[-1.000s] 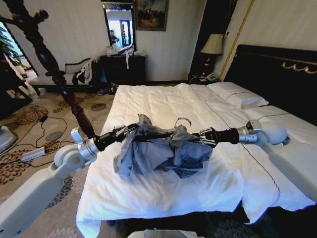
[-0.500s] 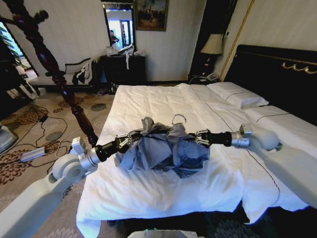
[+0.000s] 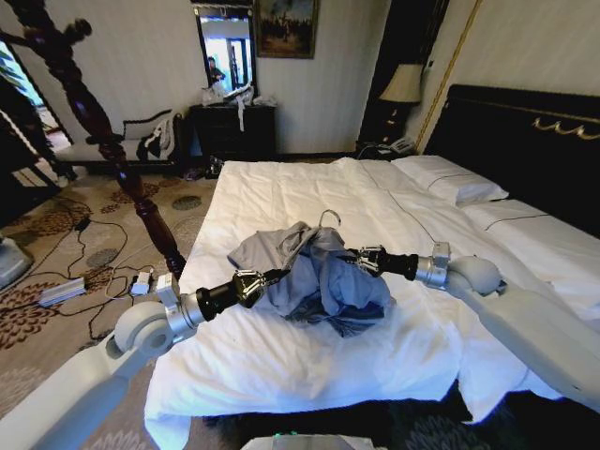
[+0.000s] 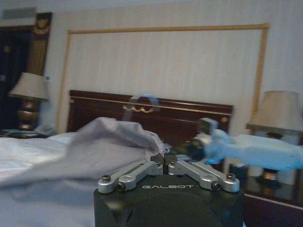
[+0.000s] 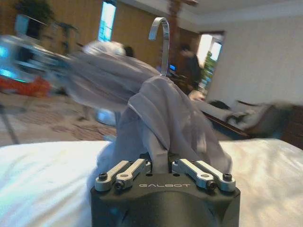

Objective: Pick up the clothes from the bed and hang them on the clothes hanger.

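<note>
From the head camera I see the grey-blue shirt (image 3: 319,281) bunched in a heap on the white duvet of the bed (image 3: 281,366), toward the foot end and well apart from the pillows (image 3: 450,178) by the black headboard. The silvery hook of the clothes hanger (image 3: 328,217) pokes up out of the top of the heap — the hanger's black arms are buried in the fabric. My left pincer (image 3: 255,281) reaches in from the left and meets the shirt's edge; my right pincer (image 3: 366,260) comes in from the right and presses into the cloth on the opposite side. The dark turned-wood coat stand (image 3: 94,122) rises beside the bed on the left. On the left wrist camera, the left pincer (image 4: 165,163) has its linkage arms drawn together at the middle, closed, with grey fabric (image 4: 104,137) lying right at the tips; whether it actually grips cloth there I cannot tell. The right arm shows beyond it, blurred. On the right wrist camera, the right pincer (image 5: 161,163) is closed on a fold of the shirt (image 5: 161,113), which drapes upward from between its fingers — the metal hook (image 5: 161,35) stands upright above the fabric.
</note>
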You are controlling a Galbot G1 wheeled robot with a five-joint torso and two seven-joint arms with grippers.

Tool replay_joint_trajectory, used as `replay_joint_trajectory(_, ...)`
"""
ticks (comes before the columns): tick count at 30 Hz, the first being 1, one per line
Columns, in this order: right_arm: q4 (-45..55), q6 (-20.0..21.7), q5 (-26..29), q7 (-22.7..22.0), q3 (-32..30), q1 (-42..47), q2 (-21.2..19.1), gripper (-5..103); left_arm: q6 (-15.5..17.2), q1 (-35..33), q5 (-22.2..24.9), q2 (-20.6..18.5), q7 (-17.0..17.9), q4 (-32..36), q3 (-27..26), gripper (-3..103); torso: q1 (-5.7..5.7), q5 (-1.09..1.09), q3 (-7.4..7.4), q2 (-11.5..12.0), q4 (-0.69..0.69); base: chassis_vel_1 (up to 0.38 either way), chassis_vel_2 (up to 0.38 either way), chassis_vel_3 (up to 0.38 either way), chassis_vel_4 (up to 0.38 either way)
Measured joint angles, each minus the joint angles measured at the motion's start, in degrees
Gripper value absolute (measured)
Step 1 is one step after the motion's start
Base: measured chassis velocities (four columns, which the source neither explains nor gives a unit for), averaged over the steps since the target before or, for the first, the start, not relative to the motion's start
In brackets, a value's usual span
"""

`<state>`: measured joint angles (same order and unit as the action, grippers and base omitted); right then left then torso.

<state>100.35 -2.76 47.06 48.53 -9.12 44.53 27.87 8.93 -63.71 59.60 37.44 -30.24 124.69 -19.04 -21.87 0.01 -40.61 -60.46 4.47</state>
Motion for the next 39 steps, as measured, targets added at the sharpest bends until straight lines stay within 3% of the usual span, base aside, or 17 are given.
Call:
replay_joint_trajectory(1, -0.1, -0.9, 0.3, 2.3, 0.1, 0.0, 0.1, 13, -0.2, 0.8, 0.0, 0.1, 0.5, -1.5, -0.1, 0, 0.0, -0.01, 0.0, 0.0, 0.0, 0.0, 0.0, 0.0, 0.0)
replay_joint_trajectory(7, 0.0, -2.0, 0.3, 5.0, -0.9, -0.3, -0.4, 13, -0.3, 3.7, -0.2, 0.1, 1.8, -5.6, -0.2, 0, 0.0, -0.02, 0.0, 0.0, 0.0, 0.0, 0.0, 0.0, 0.0)
replay_joint_trajectory(19, -0.8, -2.5, -1.0, 3.5, -0.7, -0.8, -0.2, 13, 1.1, 3.2, -3.3, -2.4, 4.8, -4.0, -0.2, 0, 0.0, -0.02, 0.0, 0.0, -0.01, 0.0, 0.0, 0.0, 0.0)
replay_joint_trajectory(23, -1.2, -1.9, -1.3, 0.6, 0.0, -1.2, 0.1, 13, 2.4, 2.6, -3.8, -3.2, 7.4, -1.7, 0.2, 0, 0.0, 0.0, 0.0, 0.0, 0.0, 0.0, 0.0, 0.0, 0.0)
replay_joint_trajectory(24, -1.4, -1.6, -0.7, -1.4, 0.6, -1.5, 0.3, 13, 4.2, 2.4, -3.9, -3.2, 10.8, -0.6, 0.7, 0, -0.01, 0.0, 0.0, 0.0, 0.0, 0.0, 0.0, 0.0, 0.0)
replay_joint_trajectory(26, -1.4, -1.7, 0.9, -2.6, 0.9, -1.6, 0.7, 13, 5.4, 2.5, -3.6, -2.4, 13.6, -0.6, 1.4, 0, 0.0, 0.0, 0.0, 0.0, 0.0, 0.0, 0.0, 0.0, 0.0)
replay_joint_trajectory(29, -0.7, -2.0, 2.5, -3.6, 1.1, -1.0, 0.9, 13, 5.7, 3.2, -3.3, -1.1, 14.7, -1.5, 2.3, 0, -0.01, -0.02, 0.0, 0.0, -0.01, 0.0, 0.0, 0.0, 0.0)
replay_joint_trajectory(33, -0.1, -2.7, 2.7, -3.6, 1.2, 0.0, 0.9, 13, 5.8, 4.7, -2.7, 0.5, 16.1, -2.6, 3.3, 0, 0.0, 0.0, 0.0, 0.0, 0.0, 0.0, 0.0, 0.0, 0.0)
replay_joint_trajectory(36, -0.3, -4.3, 2.9, -0.2, 1.2, 0.1, 0.7, 13, 5.7, 6.9, -1.8, 1.7, 19.2, -5.1, 3.3, 0, -0.01, -0.02, -0.01, 0.0, 0.0, 0.0, 0.0, 0.0, 0.0)
replay_joint_trajectory(39, -0.3, -4.7, 2.9, 0.7, 1.2, 0.2, 0.6, 13, 5.4, 7.8, -1.2, 1.8, 20.2, -6.3, 3.0, 0, -0.01, -0.02, 0.0, 0.0, 0.0, 0.0, 0.0, 0.0, 0.0)
